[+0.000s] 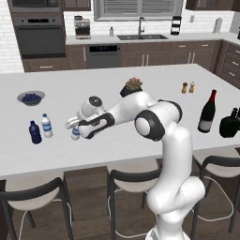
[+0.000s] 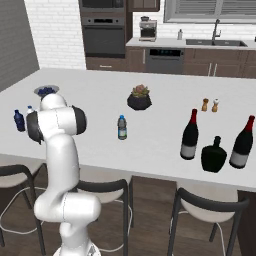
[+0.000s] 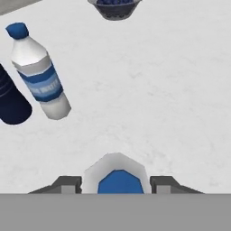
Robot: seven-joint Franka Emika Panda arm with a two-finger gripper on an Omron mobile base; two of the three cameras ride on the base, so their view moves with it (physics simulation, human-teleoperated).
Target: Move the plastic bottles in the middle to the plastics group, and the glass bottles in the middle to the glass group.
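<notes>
My gripper [image 1: 74, 124] reaches left over the counter, its fingers pressed against both sides of a small clear plastic bottle [image 1: 75, 134] that stands low on or just above the surface. In the hand view the gripper [image 3: 116, 185] flanks this bottle's blue cap [image 3: 119, 180]. Just left stand the plastics group: a navy bottle [image 1: 34, 132] and a clear blue-labelled bottle [image 3: 40, 74]. The grey-blue bottle [image 2: 122, 127] stands mid-counter. The tall wine bottle [image 1: 207, 112] stands left of the squat black bottle [image 1: 229, 124].
A bowl of blueberries [image 1: 31, 97] sits beyond the plastics group. A potted plant [image 1: 132, 86] and two shakers [image 1: 184, 87] stand farther back. A second wine bottle [image 2: 242, 142] stands right of the squat bottle. Stools line the counter's near edge.
</notes>
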